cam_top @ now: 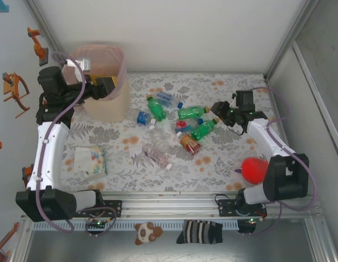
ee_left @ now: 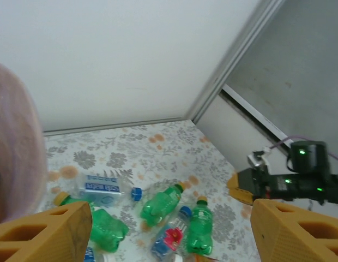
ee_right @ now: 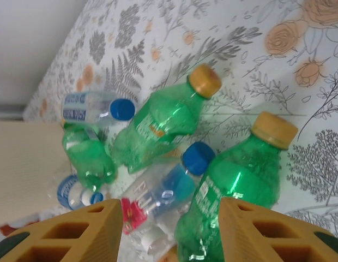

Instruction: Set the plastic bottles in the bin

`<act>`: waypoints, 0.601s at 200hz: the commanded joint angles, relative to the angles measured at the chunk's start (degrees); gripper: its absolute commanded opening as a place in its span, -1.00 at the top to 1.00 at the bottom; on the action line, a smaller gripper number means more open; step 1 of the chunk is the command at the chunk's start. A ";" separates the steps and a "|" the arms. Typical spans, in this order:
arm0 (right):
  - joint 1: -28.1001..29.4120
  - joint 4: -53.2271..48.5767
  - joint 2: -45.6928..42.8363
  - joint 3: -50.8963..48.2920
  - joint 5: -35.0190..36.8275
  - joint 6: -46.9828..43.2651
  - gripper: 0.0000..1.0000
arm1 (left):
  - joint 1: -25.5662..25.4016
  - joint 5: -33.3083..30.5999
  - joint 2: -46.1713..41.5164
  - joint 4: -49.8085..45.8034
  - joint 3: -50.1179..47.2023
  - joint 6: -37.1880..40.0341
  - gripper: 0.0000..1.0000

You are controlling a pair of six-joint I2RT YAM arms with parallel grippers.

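The plastic bottles (cam_top: 177, 123) lay heaped on the bench (cam_top: 229, 158) just right of the bin (cam_top: 106, 106). On the heap's side away from the bin, the right gripper (ee_right: 170, 218) stood partly open above the bottles' cap ends, closed on none. The left gripper (ee_left: 171, 229) hung wide open and empty at the bin's rim.

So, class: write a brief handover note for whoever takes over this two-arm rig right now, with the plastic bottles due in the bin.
Left claw: open, empty, at the rim of the bin.
Right claw: open, low over the plastic bottles, nothing gripped yet.
Bottles: heaped between the two arms; one clear bottle lies apart, nearer the bases.
Done: cannot tell, the bin's inside is hidden.
Left: every bottle lying outside the bin. Leave the red plush toy and the white box.
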 commanded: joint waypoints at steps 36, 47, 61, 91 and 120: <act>-5.98 16.93 9.15 -6.37 -9.45 7.14 -0.10 | -3.14 -0.52 -4.26 1.47 -4.34 -2.76 -0.52; -6.28 18.39 10.86 -6.73 -9.94 7.24 -0.14 | -3.47 -0.66 -5.00 1.76 -5.13 -3.29 -0.52; -6.35 20.53 13.02 -6.98 -11.11 7.61 -0.17 | -3.76 -0.95 -5.80 2.50 -6.03 -3.79 -0.52; -6.35 24.49 16.58 -6.96 -12.19 9.00 -0.21 | -4.02 -1.56 -6.81 2.83 -7.14 -4.23 -0.52; -6.32 27.27 18.77 -6.99 -12.85 9.83 -0.19 | -4.14 -1.71 -6.60 3.04 -7.28 -4.68 -0.51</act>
